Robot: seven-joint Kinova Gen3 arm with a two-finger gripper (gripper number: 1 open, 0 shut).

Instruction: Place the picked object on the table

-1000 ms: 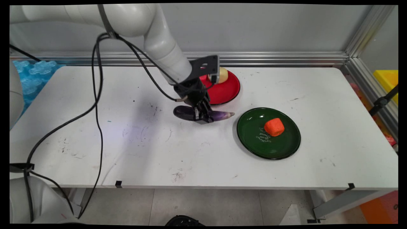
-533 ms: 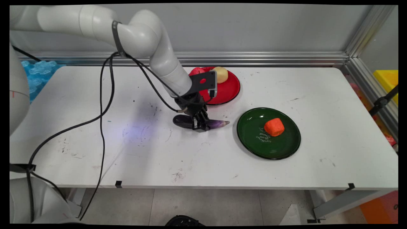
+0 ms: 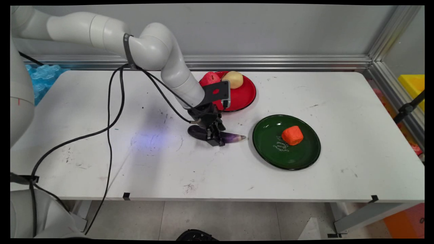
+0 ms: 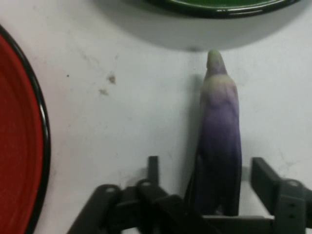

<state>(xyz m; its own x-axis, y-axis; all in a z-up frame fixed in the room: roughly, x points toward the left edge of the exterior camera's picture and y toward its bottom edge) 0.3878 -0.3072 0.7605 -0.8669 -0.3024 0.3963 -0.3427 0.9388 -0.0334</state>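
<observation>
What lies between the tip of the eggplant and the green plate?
Only bare white table. The hand view shows the eggplant tip stopping short of the green plate rim; the main view agrees.

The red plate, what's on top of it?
On the red plate sit a yellowish fruit and a red one. The arm's black bracket covers the plate's near left part, so anything there can't be seen.
</observation>
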